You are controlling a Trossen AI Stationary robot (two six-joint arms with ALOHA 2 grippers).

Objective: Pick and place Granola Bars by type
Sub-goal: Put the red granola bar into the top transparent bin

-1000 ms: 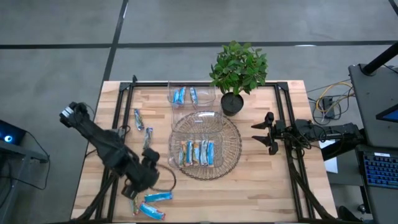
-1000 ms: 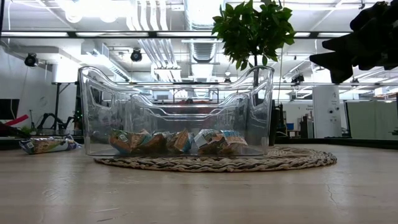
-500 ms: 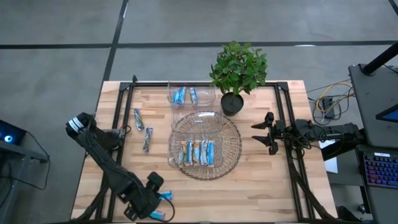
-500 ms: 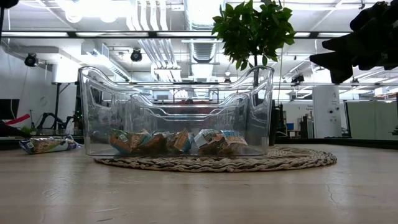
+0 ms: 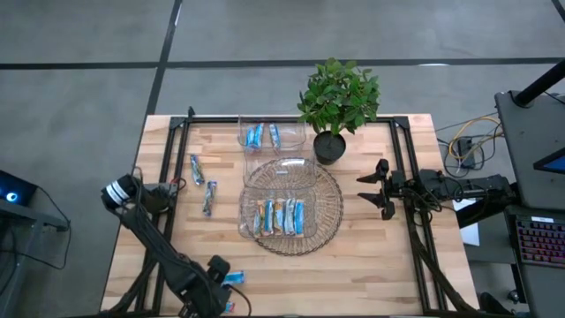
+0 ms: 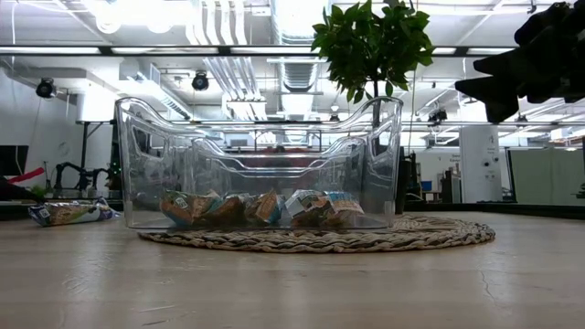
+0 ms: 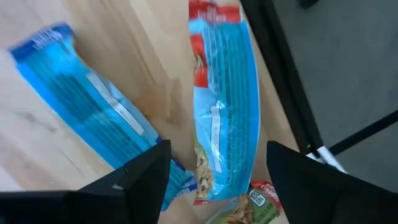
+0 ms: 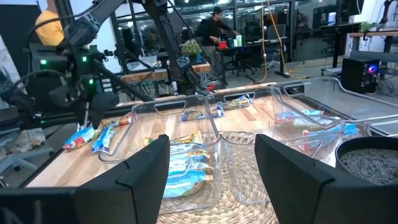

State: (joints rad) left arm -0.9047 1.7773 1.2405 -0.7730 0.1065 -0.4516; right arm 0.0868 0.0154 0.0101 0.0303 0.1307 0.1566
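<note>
My left gripper (image 5: 208, 288) hangs open over the table's near-left corner, fingers pointing down. In the left wrist view its fingers (image 7: 142, 180) stand on either side of one blue foil granola bar (image 7: 224, 106) that lies flat on the wood. A second blue bar (image 7: 81, 106) lies beside it, and a corner of a third wrapper (image 7: 252, 202) shows. From above, one blue bar (image 5: 235, 277) peeks out beside the gripper. Two more bars (image 5: 203, 181) lie near the left rail. My right gripper (image 5: 375, 187) waits open at the right edge.
A clear container (image 5: 281, 201) on a round woven mat (image 5: 328, 231) holds several bars (image 5: 278, 216). A second clear container (image 5: 265, 134) at the far edge holds three bars. A potted plant (image 5: 338, 102) stands at the far side. A black frame rail (image 7: 292, 106) runs close by the bars.
My left arm has swung toward the table's near edge. Its gripper has come down over the blue bars at the near-left corner and now covers most of them in the high view. The bars have stayed in place.
</note>
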